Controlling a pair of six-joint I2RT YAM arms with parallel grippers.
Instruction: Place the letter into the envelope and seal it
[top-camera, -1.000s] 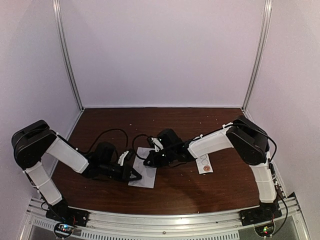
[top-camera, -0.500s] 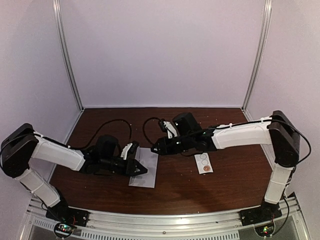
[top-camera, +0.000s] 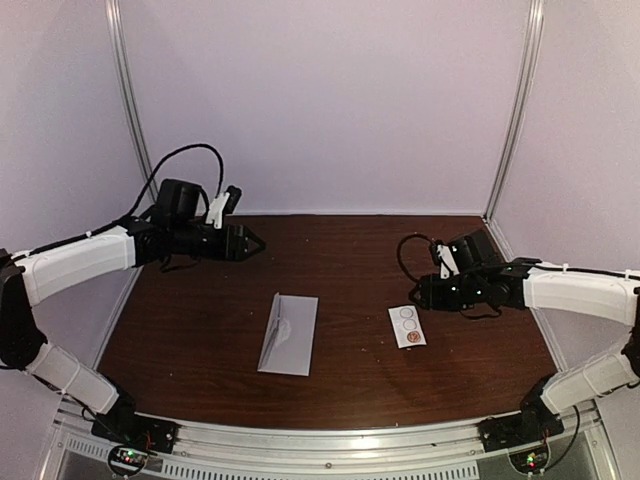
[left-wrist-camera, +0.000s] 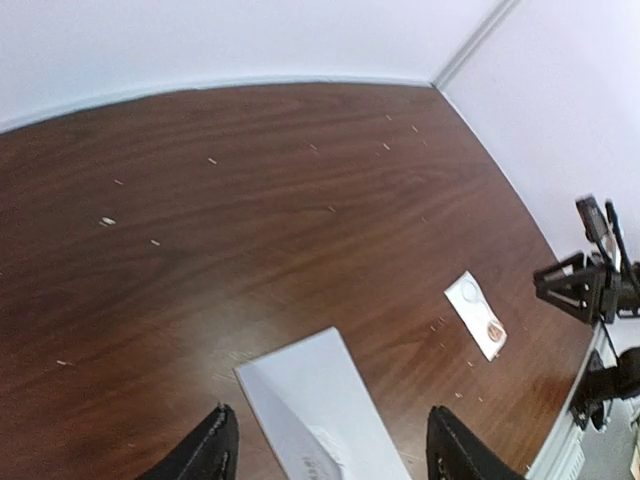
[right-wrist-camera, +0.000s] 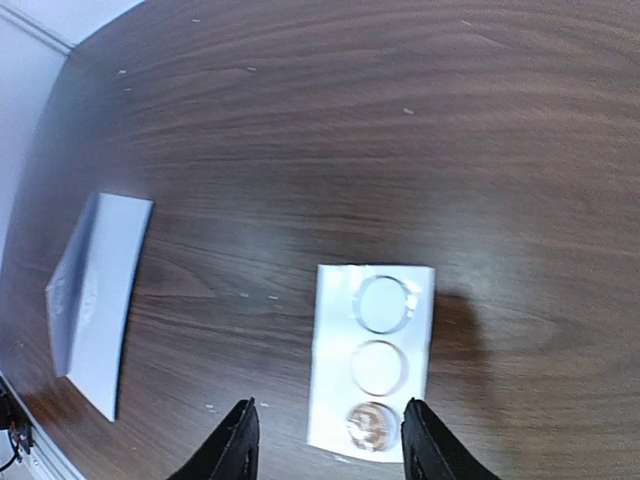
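Envelope lying free on bench; left end effector, right end effector withdrawing apart, both released; sealing pending.

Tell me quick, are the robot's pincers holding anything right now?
Left pincer: open, holding nothing.
Right pincer: open, holding nothing.

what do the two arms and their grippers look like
Both arms are alike: the left arm and right arm have white link shells with black joint housings. The left gripper and right gripper are black with tapered fingers and a white piece on top. A black cable loops loose by each wrist.
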